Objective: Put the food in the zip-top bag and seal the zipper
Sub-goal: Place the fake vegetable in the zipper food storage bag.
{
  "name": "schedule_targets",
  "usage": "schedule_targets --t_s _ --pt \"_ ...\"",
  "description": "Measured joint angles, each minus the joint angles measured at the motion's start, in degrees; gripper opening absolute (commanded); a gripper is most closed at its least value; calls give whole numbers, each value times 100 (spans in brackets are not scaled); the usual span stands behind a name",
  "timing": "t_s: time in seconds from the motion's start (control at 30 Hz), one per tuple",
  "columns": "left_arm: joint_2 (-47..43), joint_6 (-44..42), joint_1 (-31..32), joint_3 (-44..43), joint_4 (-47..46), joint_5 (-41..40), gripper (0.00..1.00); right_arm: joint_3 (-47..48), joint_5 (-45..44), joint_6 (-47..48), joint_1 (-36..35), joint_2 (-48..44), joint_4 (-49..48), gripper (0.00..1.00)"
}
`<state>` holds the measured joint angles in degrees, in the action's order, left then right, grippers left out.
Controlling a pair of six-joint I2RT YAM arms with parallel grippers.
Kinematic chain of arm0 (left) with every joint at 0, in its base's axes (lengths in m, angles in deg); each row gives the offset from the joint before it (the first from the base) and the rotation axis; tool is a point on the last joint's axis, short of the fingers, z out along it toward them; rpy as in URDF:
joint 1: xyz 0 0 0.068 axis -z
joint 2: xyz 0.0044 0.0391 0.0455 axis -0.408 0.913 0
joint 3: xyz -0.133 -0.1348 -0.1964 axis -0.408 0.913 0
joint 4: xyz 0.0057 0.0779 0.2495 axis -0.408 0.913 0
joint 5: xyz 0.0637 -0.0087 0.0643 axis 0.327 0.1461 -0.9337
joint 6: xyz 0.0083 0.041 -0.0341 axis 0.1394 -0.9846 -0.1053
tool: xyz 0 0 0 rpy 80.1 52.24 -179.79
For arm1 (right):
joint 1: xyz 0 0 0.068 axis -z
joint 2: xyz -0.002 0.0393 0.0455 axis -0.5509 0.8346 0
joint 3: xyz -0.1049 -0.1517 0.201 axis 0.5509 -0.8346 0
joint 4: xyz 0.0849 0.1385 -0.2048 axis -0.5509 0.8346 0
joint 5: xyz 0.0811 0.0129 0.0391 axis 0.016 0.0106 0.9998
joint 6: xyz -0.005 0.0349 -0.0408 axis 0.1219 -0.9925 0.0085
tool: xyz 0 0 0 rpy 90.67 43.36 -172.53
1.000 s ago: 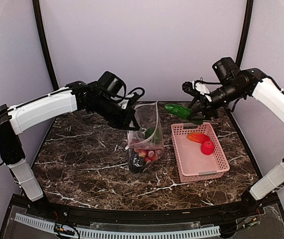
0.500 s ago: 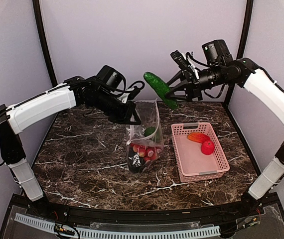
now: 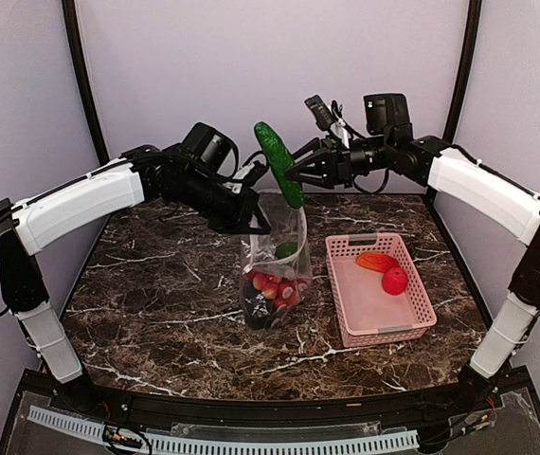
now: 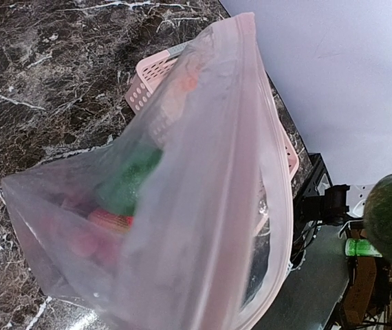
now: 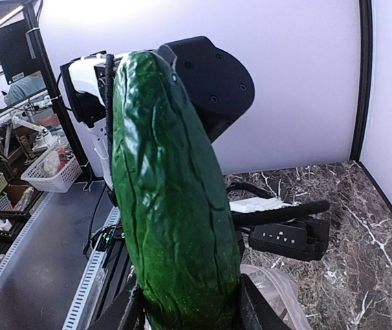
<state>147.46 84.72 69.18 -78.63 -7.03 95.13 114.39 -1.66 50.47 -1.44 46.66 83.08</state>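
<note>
Right jaws clamping cucumber (image 3: 279,163) above zip-top bag (image 3: 284,229), left jaws pinching its rim, seen from top view

Noted dark green, finely veined skin on the cucumber (image 3: 279,177). Saw clear plastic and a pale pink zipper (image 4: 277,161) on the zip-top bag (image 3: 287,226). Found a pink, hole-patterned basket (image 3: 384,332) at right, on a table (image 3: 156,284) of dark marble veined white.

Dark marble table (image 3: 156,284) – zip-top bag (image 3: 275,270) sits on it mid-table, pink basket (image 3: 384,332) just right of the bag
</note>
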Motion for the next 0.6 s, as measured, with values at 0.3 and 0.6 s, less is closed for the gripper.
schedule_targets --t_s 0.3,0.6 --pt "-122 164 -59 184 -184 -7 1 -564 22 -413 -2 155 -953 48" --pt "-321 262 -59 442 -431 0 1 -813 -39 -656 -2 304 -1397 54"
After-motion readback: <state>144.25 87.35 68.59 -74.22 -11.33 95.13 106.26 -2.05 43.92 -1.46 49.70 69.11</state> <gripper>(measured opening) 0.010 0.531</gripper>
